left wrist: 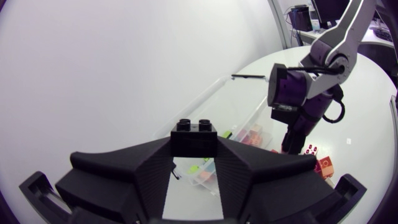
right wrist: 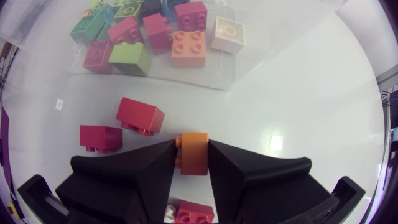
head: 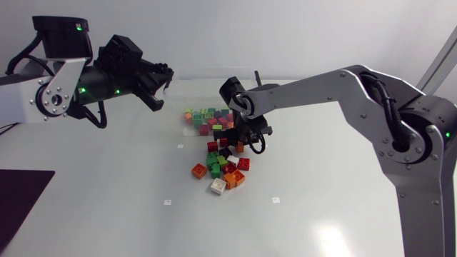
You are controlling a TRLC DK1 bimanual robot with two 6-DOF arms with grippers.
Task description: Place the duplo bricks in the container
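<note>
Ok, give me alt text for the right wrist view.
The right end effector grips an orange brick. Ahead of it lie two red bricks on the table, then a clear container holding mixed coloured bricks.

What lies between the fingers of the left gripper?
A black brick: the left gripper is shut on it from two sides. The left wrist view shows this.

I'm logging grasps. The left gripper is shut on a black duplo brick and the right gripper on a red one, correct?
Not quite. The right gripper is shut on an orange duplo brick, not a red one; the right wrist view shows it. The left gripper does hold a black duplo brick.
</note>
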